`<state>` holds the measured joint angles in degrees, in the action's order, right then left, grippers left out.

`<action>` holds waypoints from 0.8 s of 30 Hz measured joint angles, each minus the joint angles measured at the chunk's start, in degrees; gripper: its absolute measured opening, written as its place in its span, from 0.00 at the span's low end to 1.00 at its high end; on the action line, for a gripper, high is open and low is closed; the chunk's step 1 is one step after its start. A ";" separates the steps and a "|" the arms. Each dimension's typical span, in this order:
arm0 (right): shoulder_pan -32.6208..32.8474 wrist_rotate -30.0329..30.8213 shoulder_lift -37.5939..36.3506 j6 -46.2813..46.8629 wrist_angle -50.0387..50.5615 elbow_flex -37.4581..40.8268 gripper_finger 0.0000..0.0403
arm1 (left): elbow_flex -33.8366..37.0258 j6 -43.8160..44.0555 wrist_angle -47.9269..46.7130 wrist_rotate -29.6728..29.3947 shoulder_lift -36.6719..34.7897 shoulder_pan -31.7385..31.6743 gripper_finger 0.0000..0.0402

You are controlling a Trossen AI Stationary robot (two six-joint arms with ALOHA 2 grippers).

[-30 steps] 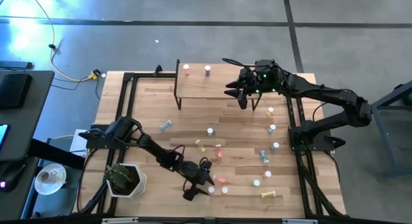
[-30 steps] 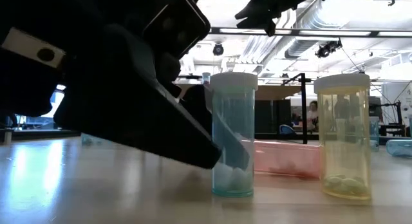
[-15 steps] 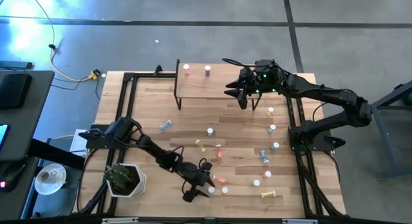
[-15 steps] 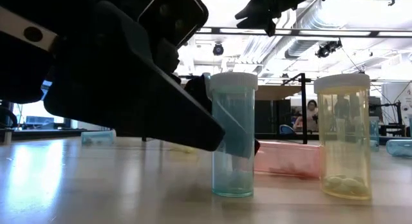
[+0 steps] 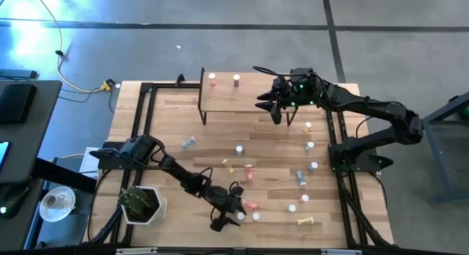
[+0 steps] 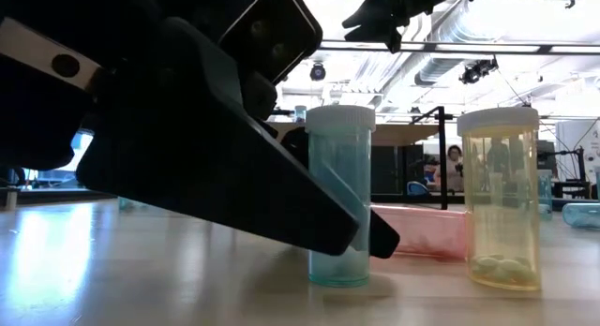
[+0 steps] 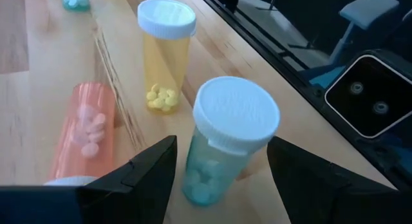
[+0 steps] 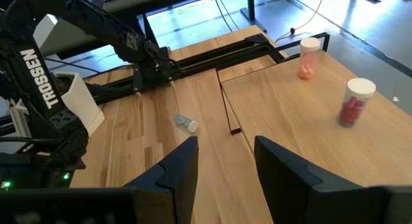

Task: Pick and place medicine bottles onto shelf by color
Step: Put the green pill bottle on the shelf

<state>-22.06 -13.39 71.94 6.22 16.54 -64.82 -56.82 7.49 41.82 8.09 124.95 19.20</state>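
Translucent blue plastic cylinder bottle point(image 7: 222, 143), ribbed white cap, perhaps upright

Two black jointed arms; left arm point(image 8: 45, 114) bears white "TROSSEN" lettering; right arm point(image 5: 366, 108) shows green indicator lights.

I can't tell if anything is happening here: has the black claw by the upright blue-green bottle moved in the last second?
Yes. In the low view the left gripper has slid further across the upright blue-green bottle, toward the yellow bottle, which stayed put.

Two bottles point(image 5: 223, 80) on shelf point(image 5: 238, 96)
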 joint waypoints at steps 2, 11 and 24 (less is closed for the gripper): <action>-0.01 0.00 0.00 -0.02 0.00 0.00 0.35 | 0.00 -0.09 -0.02 -0.06 0.00 -0.02 0.54; 0.00 0.00 0.00 0.08 0.00 0.00 0.35 | 0.00 -0.11 -0.09 -0.13 0.00 -0.02 0.36; -0.02 -0.02 -0.06 1.31 0.07 0.00 0.35 | 0.00 -0.11 0.00 -0.16 0.00 -0.75 0.24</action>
<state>-22.08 -13.41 71.88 7.53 16.61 -64.82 -56.82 7.38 41.82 7.93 124.95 18.45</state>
